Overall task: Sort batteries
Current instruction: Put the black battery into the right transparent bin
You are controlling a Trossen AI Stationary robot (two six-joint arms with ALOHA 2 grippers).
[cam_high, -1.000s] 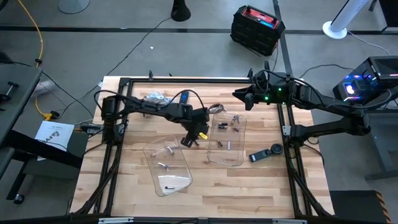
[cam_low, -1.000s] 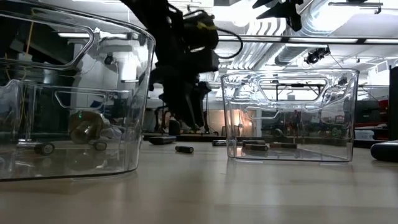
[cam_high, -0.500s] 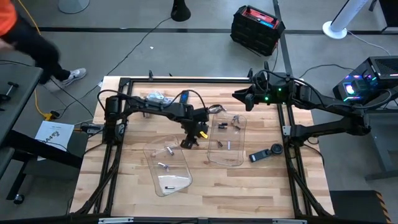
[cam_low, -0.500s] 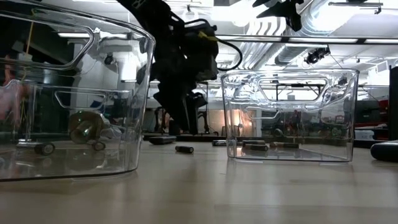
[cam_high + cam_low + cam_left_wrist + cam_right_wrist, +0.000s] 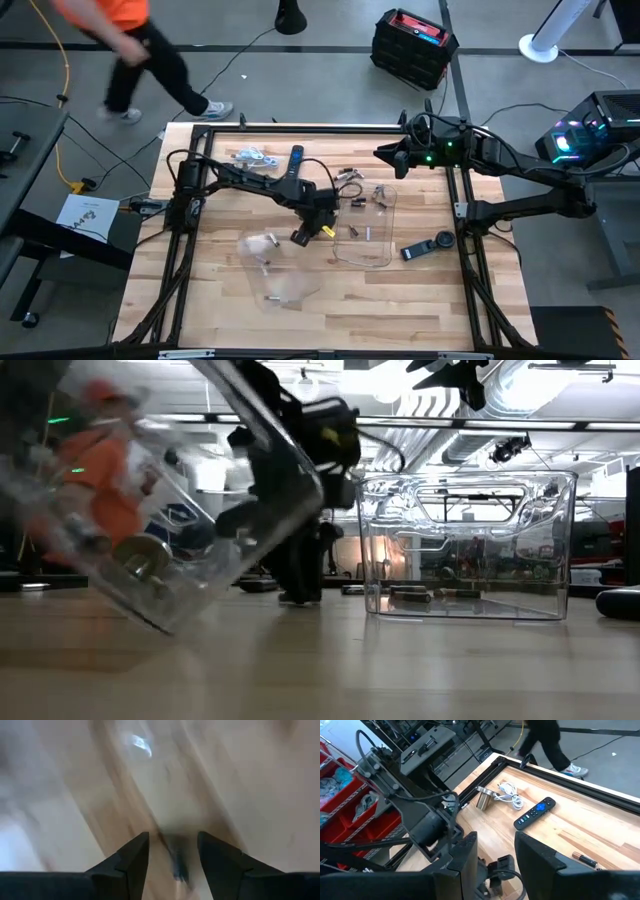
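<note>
Clear plastic, the left tray (image 5: 170,520) stood tipped in the low view (only blurred from above), with the left gripper (image 5: 305,231) beside it. Its jaws, seen from the wrist, stood apart over a dark battery (image 5: 178,862). The right gripper (image 5: 385,152) waited by the table's far edge with empty jaws parted, while more batteries (image 5: 360,217) lay in the right tray (image 5: 385,250).

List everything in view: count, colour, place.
left tray: one, clear, tilted, mid-table
right tray: one, clear, flat, mid-table
batteries: several, silvery or dark, in both trays; some dark ones on the wood
remotes: two, dark; one at the far edge, one right of the right tray
metal cup: one, silvery, far edge
table: one, light wood
person: one, orange top, beyond far-left corner
left gripper: open, low between trays
right gripper: open, raised, far edge
</note>
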